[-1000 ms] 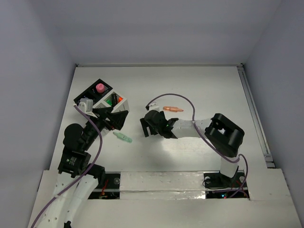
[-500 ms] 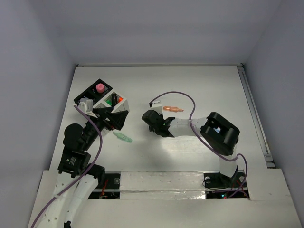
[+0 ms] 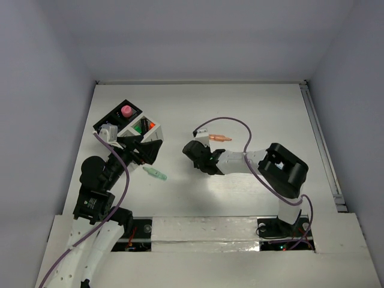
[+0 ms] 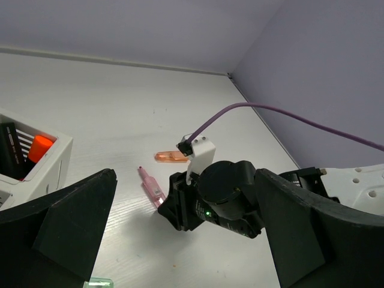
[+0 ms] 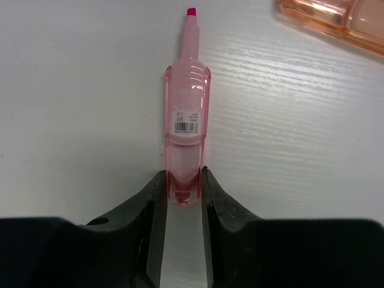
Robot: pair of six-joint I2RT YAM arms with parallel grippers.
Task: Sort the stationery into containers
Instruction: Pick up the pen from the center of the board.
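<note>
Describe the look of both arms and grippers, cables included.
White links, some perforated, with black joint housings. Left gripper and right gripper are black with broad wedge fingers. A purple cable runs along each arm; the right's ends in a white plug block. Green light on the right wrist.

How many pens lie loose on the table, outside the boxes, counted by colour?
pink pen: 1, between the fingers of the right gripper
orange pen: 1
mint green pen: 1
Total: 3
</note>
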